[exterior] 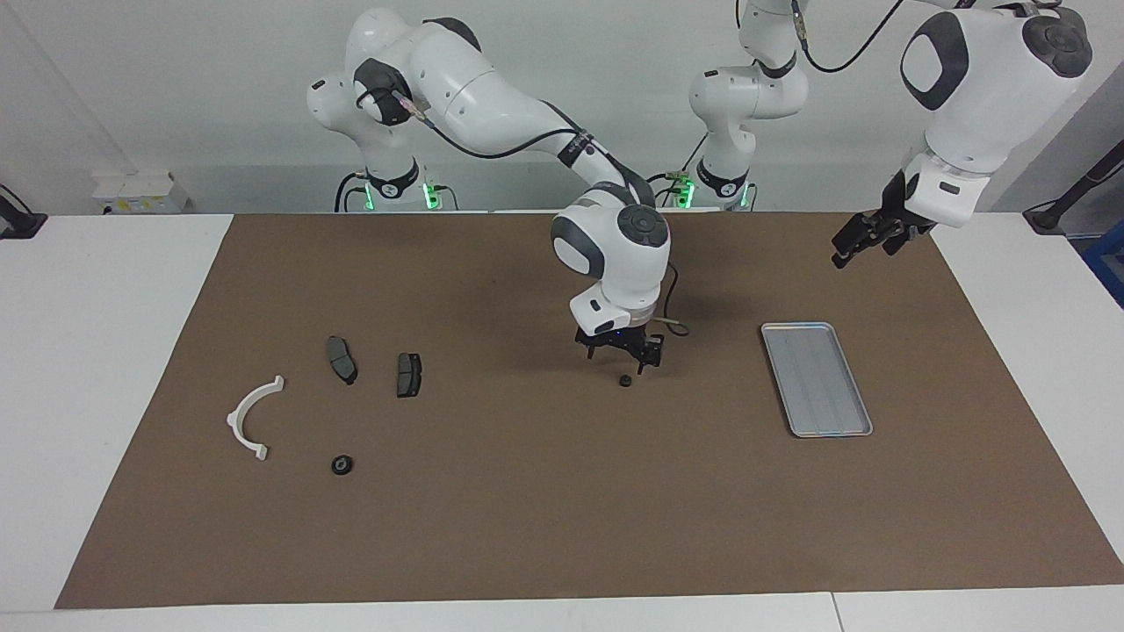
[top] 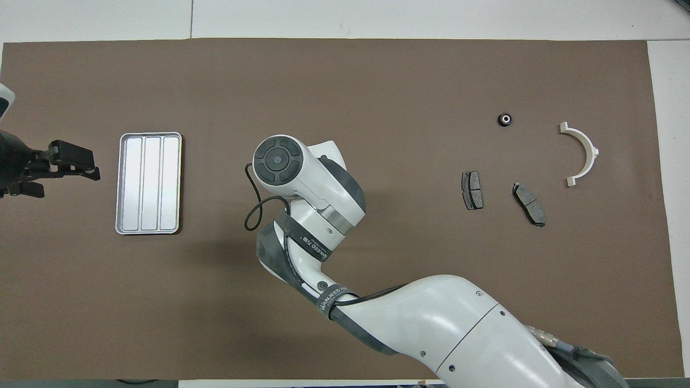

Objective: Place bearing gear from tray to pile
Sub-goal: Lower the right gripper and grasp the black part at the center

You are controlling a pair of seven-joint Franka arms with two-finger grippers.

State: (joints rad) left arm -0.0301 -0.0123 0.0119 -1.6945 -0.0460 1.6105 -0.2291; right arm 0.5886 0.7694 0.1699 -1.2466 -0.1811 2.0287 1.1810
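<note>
A small black bearing gear (exterior: pixel 625 381) lies on the brown mat, between the tray and the pile. The silver-grey tray (exterior: pixel 817 377) holds nothing; it also shows in the overhead view (top: pixel 148 183). My right gripper (exterior: pixel 625 360) is open and hangs just above the gear, its fingers either side of it. In the overhead view the right arm's wrist hides both the gripper and the gear. The pile lies toward the right arm's end: a white half-ring bracket (exterior: pixel 250 417), two dark brake pads (exterior: pixel 341 358) (exterior: pixel 408 374) and a second black gear (exterior: pixel 342 464).
My left gripper (exterior: pixel 845 241) waits in the air beside the tray, at the left arm's end of the mat (exterior: pixel 527 527). The pile's parts also show in the overhead view: the bracket (top: pixel 582 153), the pads (top: pixel 472 189) and the second gear (top: pixel 505 118).
</note>
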